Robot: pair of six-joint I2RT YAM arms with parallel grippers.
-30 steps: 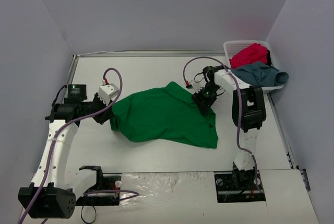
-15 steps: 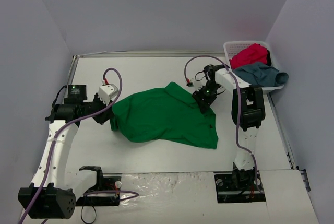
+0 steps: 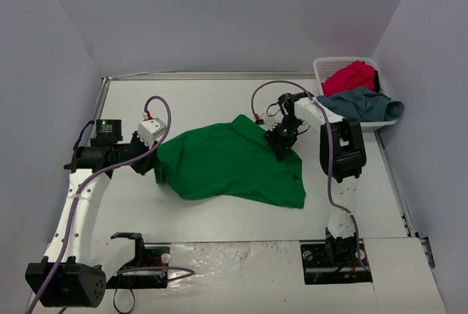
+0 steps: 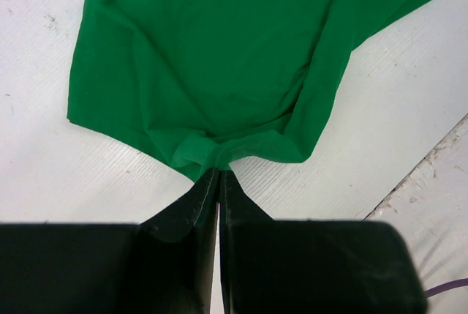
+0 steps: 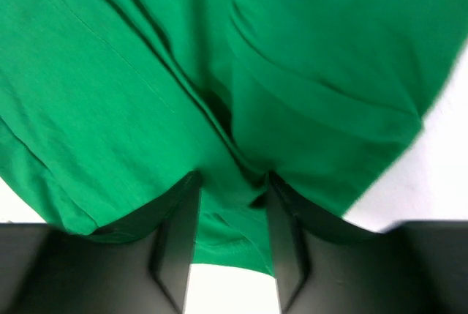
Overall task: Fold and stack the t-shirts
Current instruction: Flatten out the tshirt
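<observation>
Your left end effector (image 4: 219, 175) is shut tight on the edge of the green t-shirt (image 3: 227, 164), with a small bunch of cloth pinched between its fingers. Your right end effector (image 5: 232, 178) stands about half wide, one finger on each side of a ridge in the same shirt, and I do not see that it pinches the cloth.

The worktop (image 3: 205, 102) carries this shirt near its middle, between the two arms, spread out but wrinkled. In the far right corner the basket (image 3: 319, 65) holds the red t-shirt (image 3: 351, 76) and the grey-blue t-shirt (image 3: 362, 103); the second one hangs partly over the rim (both wait for their turn, I judge).

The cloth is light, soft and limp. It will not keep a shape, it sags where you do not hold it, and a thin pinch can slip out. Take it at a hem or a seam, where it is thicker, and catch both layers together. The left grip looks good to me. On the right, get more of the fold between the fingers before you lift.
</observation>
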